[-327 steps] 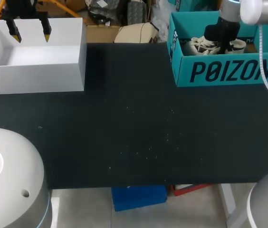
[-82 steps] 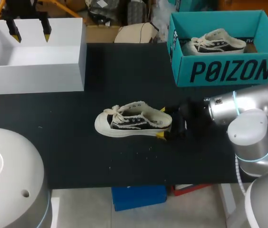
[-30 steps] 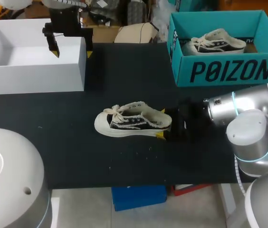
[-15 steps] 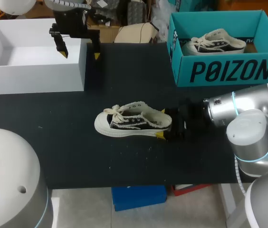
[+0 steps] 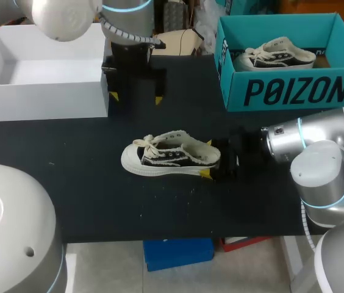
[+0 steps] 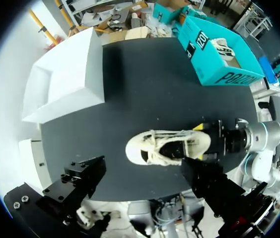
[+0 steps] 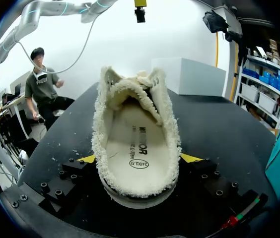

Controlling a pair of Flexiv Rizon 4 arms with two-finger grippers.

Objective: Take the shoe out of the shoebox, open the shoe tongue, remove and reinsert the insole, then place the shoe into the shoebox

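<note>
On the black surface [image 5: 160, 207], with a white box [image 5: 44, 91] far left and the teal shoebox [image 5: 294, 91] holding a second shoe [image 5: 279, 54] far right, the shoe [image 5: 169, 155] sits mid-surface, right fingers [image 7: 188, 158] clamped on its heel, left fingers [image 5: 158, 99] hanging apart near the white box, and only the right wrist view shows the insole [image 7: 135, 148] inside.

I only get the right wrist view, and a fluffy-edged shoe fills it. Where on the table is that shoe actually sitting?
Observer: In the head view the shoe stands on its sole near the middle of the table, outside the teal shoebox.
Operator: So the box is empty?
Observer: No, a second shoe lies inside it.
Operator: What is the other arm doing?
Observer: The left gripper hangs open above the table beside the white box, holding nothing.
</note>
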